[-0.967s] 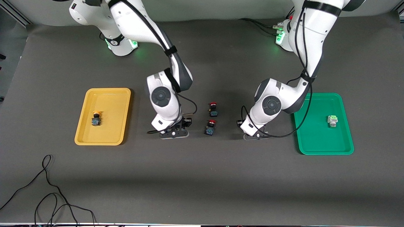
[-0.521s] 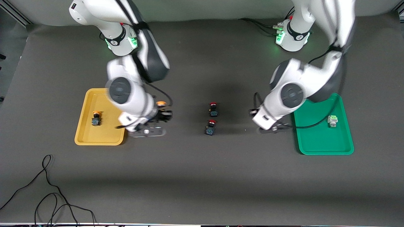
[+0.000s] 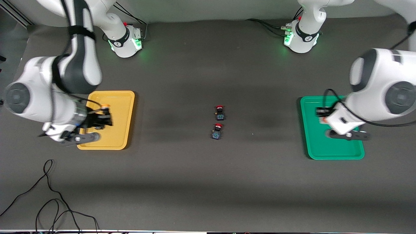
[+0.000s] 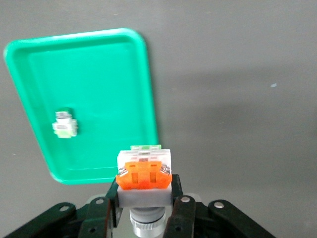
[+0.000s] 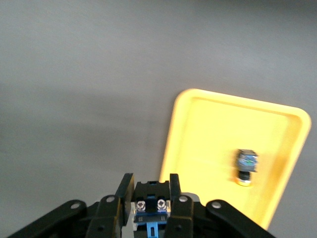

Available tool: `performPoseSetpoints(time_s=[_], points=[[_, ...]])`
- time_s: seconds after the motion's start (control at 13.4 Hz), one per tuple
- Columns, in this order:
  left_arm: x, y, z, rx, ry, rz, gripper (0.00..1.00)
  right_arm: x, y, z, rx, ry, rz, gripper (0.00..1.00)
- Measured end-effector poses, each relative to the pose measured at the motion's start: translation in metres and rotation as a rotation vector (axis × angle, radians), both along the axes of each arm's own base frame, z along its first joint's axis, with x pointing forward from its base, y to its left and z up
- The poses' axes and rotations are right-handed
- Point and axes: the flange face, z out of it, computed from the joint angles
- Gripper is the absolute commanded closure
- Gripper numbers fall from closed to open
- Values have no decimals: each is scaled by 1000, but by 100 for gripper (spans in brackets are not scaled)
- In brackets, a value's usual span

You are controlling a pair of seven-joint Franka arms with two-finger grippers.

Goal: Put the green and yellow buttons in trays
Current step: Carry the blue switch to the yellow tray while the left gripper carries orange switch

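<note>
Two white arms reach out over the trays. Right hand [image 3: 97, 121] hangs over the shallow yellow plastic tray [image 3: 121, 97], pinching a yellow-capped black-blue push-button [image 5: 151, 204]; another yellow-capped button [image 5: 245, 166] lies inside that tray. Left hand [image 3: 325, 114] hangs over the shallow green plastic tray [image 3: 312, 149], pinching a white-bodied button with an orange part [image 4: 143, 176]; a white button with a light green face [image 4: 64, 125] lies inside. Between the trays, two red-capped black switches [image 3: 219, 112] sit on the dark grey surface [image 3: 208, 182], one just nearer the front camera. Black cable [image 3: 48, 201] trails near the surface's front edge
</note>
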Motion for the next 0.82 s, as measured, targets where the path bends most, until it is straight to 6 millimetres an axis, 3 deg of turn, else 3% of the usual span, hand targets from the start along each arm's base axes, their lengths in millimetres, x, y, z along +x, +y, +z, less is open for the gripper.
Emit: performPoseSetpoints(time_s=[0.22,0.37,0.6,0.82], points=[[4,70,-30,-41,-12,-63,100,-12,-41,-47,-14,-40,2,69],[-3,99,-72,-54,-35,-67,100,-30,-60,-97,-44,-79,-28,69],[-26,99,-138,-58,-76,-73,100,-63,-63,-154,-49,-99,-67,69],[-51,91,-185,-59,-117,-61,100,-75,-46,-181,-23,-78,-90,69]])
